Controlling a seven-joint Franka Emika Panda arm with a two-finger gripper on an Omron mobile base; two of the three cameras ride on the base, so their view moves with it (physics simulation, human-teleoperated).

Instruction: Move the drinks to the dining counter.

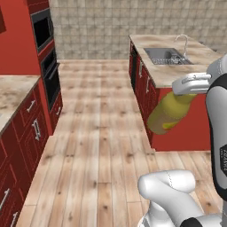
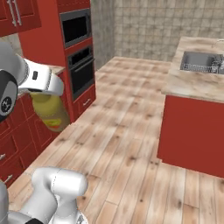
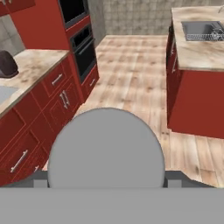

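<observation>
Olive-yellow and heavy-looking, the bottle [image 1: 170, 113] hangs tilted in our jaws, which are clamped around its neck just under the cap; in the hand view that grey cap [image 3: 106, 148] sits directly ahead of us, between the finger tips. We judge this to be the carry stage: the bottle is up in the air over the wooden floor [image 1: 99, 146], well apart from any tabletop. The dining counter [image 1: 170, 73], the beige marble tabletop with the steel sink [image 1: 166, 55] and faucet [image 1: 182, 43], lies ahead of the jaws and off to their right, with its red side panel [image 2: 192, 131] facing us. To do this well we should keep the grip firm and unchanged, since the bottle's body swings below the jaws and could slip or sway if we turn quickly. We would bring the base closer, lift until the bottle's base clears the marble edge, and aim for the bare stretch of tabletop on the near side of the sink, not the basin. Setting it upright before letting go matters, because a tall bottle released at a tilt will likely topple.
</observation>
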